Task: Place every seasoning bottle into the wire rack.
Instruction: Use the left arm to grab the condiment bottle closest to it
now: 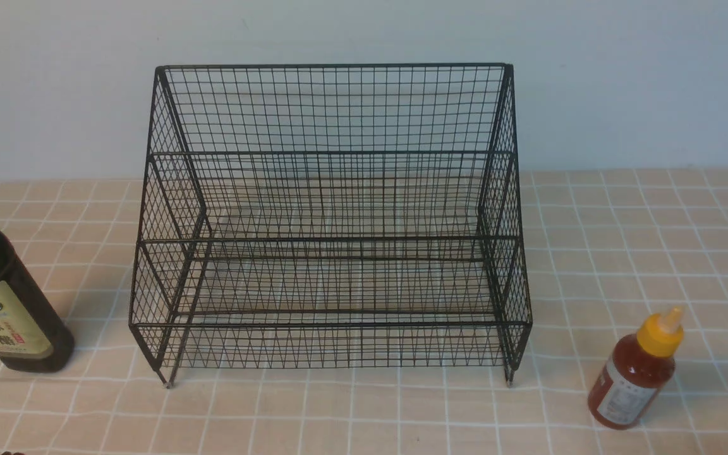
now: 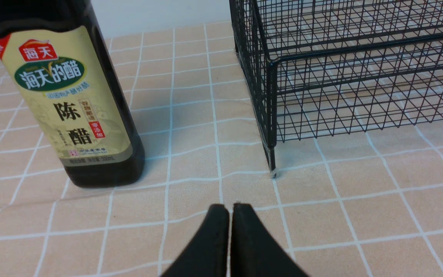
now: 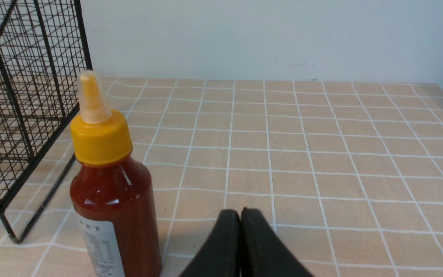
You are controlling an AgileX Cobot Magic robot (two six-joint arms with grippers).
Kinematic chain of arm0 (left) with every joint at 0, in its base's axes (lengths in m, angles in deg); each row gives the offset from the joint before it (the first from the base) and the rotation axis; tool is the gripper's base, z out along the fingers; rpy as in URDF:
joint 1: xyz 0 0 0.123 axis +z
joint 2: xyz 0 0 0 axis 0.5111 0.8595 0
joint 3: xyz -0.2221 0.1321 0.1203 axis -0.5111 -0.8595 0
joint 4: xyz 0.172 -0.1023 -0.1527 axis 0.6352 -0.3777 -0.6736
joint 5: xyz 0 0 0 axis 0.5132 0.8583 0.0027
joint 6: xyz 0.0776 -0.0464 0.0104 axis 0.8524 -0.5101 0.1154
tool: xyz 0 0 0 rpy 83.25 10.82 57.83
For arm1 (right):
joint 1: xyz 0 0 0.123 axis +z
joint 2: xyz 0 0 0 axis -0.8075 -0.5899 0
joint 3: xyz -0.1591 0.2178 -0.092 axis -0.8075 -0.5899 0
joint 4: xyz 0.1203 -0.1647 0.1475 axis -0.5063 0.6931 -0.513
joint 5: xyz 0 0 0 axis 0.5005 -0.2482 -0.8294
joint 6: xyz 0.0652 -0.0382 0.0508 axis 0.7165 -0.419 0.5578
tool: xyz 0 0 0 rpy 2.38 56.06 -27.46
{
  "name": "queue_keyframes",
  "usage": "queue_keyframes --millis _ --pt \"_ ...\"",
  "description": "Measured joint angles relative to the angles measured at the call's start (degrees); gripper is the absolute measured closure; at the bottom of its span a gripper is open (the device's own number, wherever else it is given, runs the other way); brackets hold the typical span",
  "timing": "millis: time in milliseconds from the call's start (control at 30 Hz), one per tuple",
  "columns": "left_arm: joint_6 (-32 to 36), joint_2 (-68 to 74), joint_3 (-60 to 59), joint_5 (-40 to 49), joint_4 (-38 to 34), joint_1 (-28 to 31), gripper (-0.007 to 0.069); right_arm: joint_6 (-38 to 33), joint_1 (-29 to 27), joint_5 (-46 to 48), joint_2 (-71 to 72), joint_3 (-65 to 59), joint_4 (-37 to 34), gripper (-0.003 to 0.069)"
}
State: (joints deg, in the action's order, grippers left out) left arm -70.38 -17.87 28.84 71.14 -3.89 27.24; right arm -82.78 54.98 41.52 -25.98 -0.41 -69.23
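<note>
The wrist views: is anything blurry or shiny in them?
Left wrist view: the label on the dark bottle is crisp, but the gripper is soft and dark. Right wrist view: the red sauce bottle has small bright glints on its shoulder; the gripper there is blurred too, probably from being close.
</note>
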Motion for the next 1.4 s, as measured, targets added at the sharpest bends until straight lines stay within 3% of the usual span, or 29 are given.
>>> queue_keyframes --millis 833,1000,1267,1400 --pt "0.27 0.00 -0.19 -1.37 0.64 0.00 0.0631 0.00 0.00 0.00 0.00 0.00 0.00 0.0673" --pt "-2.02 0.00 -0.38 -13.69 -6.81 0.00 0.0631 0.00 0.00 0.00 0.00 0.00 0.00 0.0673" --pt "-2.12 0.07 -0.38 -46.22 -14.70 0.00 0.0631 0.00 0.00 0.00 0.00 0.00 0.00 0.0673" --pt "-1.82 5.25 2.42 -46.31 -14.78 0.00 0.0631 0.00 0.00 0.00 0.00 0.00 0.00 0.0673"
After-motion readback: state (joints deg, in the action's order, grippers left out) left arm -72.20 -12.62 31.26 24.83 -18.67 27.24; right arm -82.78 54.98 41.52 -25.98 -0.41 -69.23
